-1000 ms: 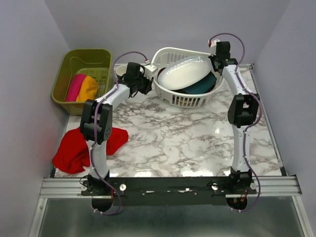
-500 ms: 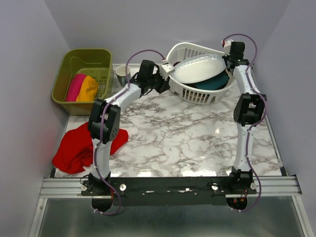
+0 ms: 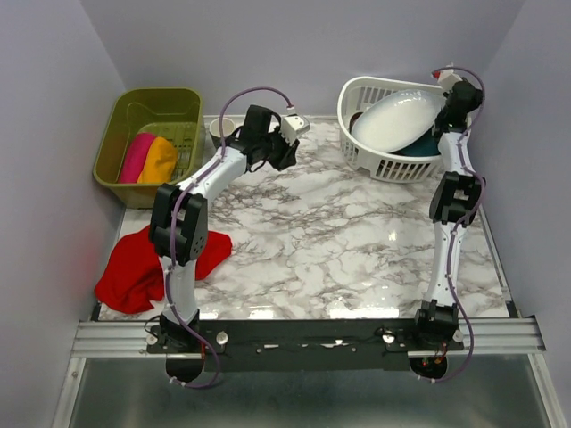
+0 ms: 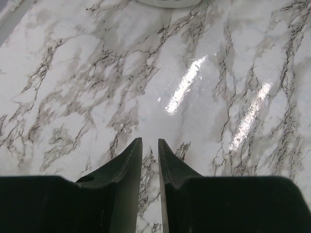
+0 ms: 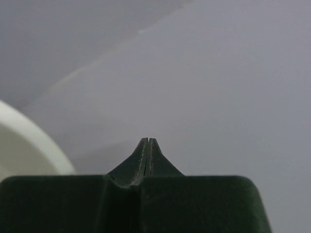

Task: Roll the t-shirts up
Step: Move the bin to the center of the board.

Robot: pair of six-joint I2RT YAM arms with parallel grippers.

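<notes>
A bright red t-shirt (image 3: pixel 143 266) lies crumpled at the table's near left, partly behind my left arm. Rolled pink (image 3: pixel 136 156) and orange (image 3: pixel 161 159) t-shirts sit side by side in the green bin (image 3: pixel 147 102). My left gripper (image 3: pixel 284 153) hovers over bare marble at the back centre, far from the shirts. In the left wrist view the left gripper (image 4: pixel 149 141) stands open by a narrow gap with nothing in it. My right gripper (image 3: pixel 455 91) is at the back right over the basket. In the right wrist view the right gripper (image 5: pixel 148 140) is shut and empty, facing the wall.
A white basket (image 3: pixel 379 168) stands in the far right corner, holding a white plate (image 3: pixel 397 118) and a teal dish (image 3: pixel 430 147). A cup (image 3: pixel 219 130) sits behind my left arm beside the bin. Grey walls close in left, right and back.
The white basket has slid right into the far right corner, and my right arm moved right with it. My left gripper, earlier at the basket's left rim, now stands apart from it.
</notes>
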